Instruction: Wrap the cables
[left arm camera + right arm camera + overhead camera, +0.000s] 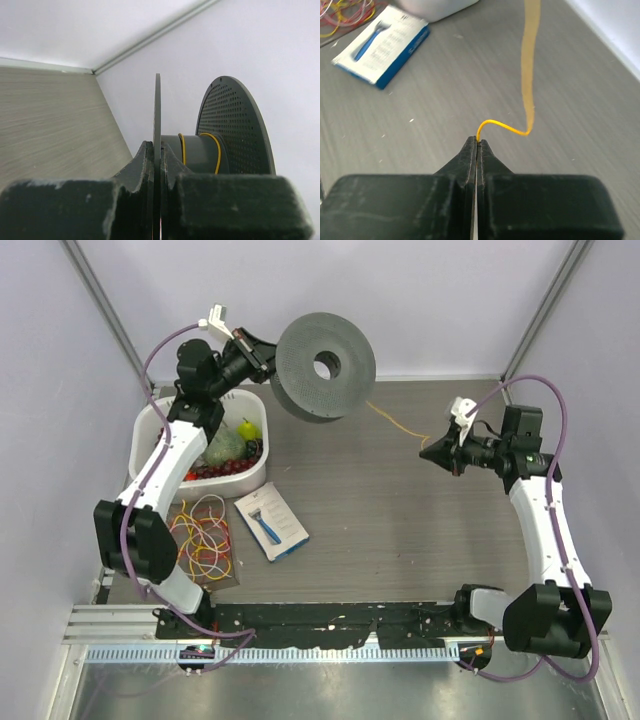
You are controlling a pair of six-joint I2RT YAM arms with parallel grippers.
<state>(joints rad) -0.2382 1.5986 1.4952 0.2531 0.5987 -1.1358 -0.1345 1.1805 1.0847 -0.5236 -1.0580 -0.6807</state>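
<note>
**In the left claw (270,362) (156,150) the spool (300,380) (235,125), in the right claw (426,450) (476,142) the wire (388,420) (502,126)**

Left: jaws closed flat on the spool's thin near flange, holding it aloft above the far edge of the table (400,530), left of middle, just past the white tub (258,468). Right: jaws fully together on the wire's end, high over the right side.

Probably mid-winding. For a clean wrap: keep the wire lightly taut between the two claws, turn the spool steadily, and lay each turn beside the last on the hub, inside the flanges. No jerking, since so fine a strand could likely slip from the tips or kink.

Dark grey, round, perforated, with a centre hole; a couple of yellow turns round the hub. Thread-thin yellow-orange strand, slack from the spool towards the right edge, with a small curl just ahead of the right tips.
</note>
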